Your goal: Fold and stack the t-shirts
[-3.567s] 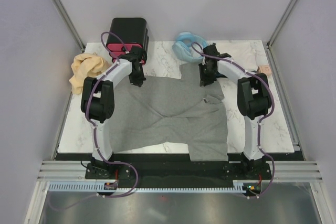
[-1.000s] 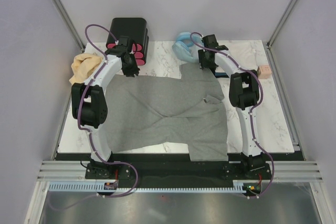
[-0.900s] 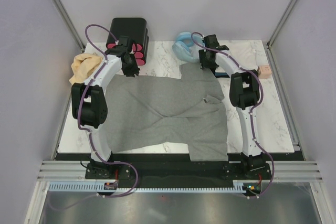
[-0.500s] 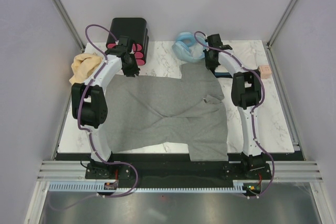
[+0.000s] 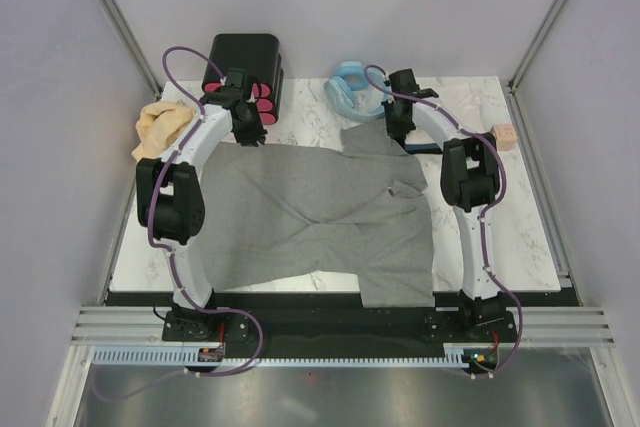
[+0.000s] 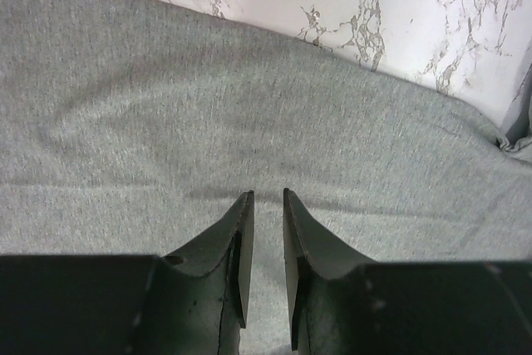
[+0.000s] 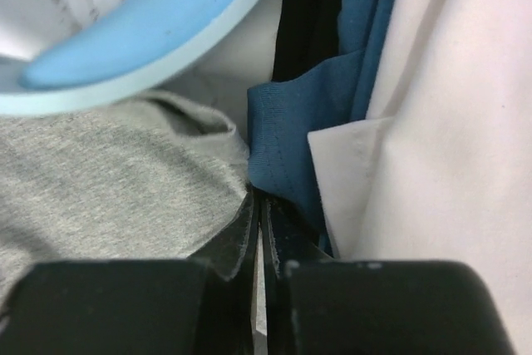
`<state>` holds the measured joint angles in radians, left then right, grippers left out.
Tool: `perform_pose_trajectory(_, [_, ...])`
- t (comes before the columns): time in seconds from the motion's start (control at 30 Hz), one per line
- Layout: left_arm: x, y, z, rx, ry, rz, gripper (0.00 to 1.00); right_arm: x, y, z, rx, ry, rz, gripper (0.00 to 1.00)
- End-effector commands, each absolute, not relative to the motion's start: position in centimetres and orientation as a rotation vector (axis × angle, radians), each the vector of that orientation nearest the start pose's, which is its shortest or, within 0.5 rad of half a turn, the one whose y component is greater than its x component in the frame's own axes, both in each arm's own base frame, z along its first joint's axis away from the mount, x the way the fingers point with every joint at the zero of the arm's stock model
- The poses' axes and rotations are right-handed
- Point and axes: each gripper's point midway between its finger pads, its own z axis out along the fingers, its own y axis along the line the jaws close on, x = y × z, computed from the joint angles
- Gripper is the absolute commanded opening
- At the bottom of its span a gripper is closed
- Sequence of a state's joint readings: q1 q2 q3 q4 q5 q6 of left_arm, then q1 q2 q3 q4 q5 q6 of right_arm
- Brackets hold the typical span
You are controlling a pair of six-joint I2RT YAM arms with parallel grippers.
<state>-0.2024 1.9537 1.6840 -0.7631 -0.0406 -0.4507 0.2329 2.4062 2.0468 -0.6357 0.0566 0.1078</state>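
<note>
Grey shirt (image 5: 320, 212) spread flat over the middle of the desk (image 5: 520, 217), near right corner draped over the front edge. Left tool (image 6: 266, 197) raised above its far left edge, fingers a narrow gap apart. Right tool (image 7: 259, 197) pressed shut at its far right edge, just beside blue cloth (image 7: 291, 130), near the hose (image 7: 150, 31).
</note>
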Motion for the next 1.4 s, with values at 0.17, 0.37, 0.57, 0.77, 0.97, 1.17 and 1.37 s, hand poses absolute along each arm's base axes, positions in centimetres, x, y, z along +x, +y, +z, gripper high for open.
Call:
perform_pose_trajectory(0.17, [46.7,-11.0,13.3,-0.306,2.543,-0.233,0.27,53.0,16.9,6.3,-0.206,2.549,0.134,0.23])
perform_pose_trajectory(0.37, [46.4,-11.0,13.3,-0.306,2.544,-0.235,0.27,53.8,15.7,6.0,-0.193,2.540,0.039,0.27])
perform_pose_trajectory(0.57, [46.4,-11.0,13.6,-0.303,2.538,-0.236,0.27,54.5,15.1,6.5,-0.152,2.524,0.015,0.32])
perform_pose_trajectory(0.77, [46.2,-10.8,13.5,-0.302,2.539,-0.225,0.27,55.5,12.6,8.6,-0.056,2.451,-0.033,0.39])
perform_pose_trajectory(0.97, [46.1,-10.8,13.4,-0.299,2.544,-0.222,0.27,56.6,10.2,6.5,0.002,2.498,-0.069,0.37])
perform_pose_trajectory(1.17, [46.3,-10.7,13.6,-0.294,2.537,-0.215,0.27,57.3,9.0,5.1,0.032,2.519,-0.042,0.38])
perform_pose_trajectory(1.37, [46.2,-10.6,13.3,-0.292,2.544,-0.209,0.27,57.0,8.9,4.1,0.016,2.548,-0.002,0.38])
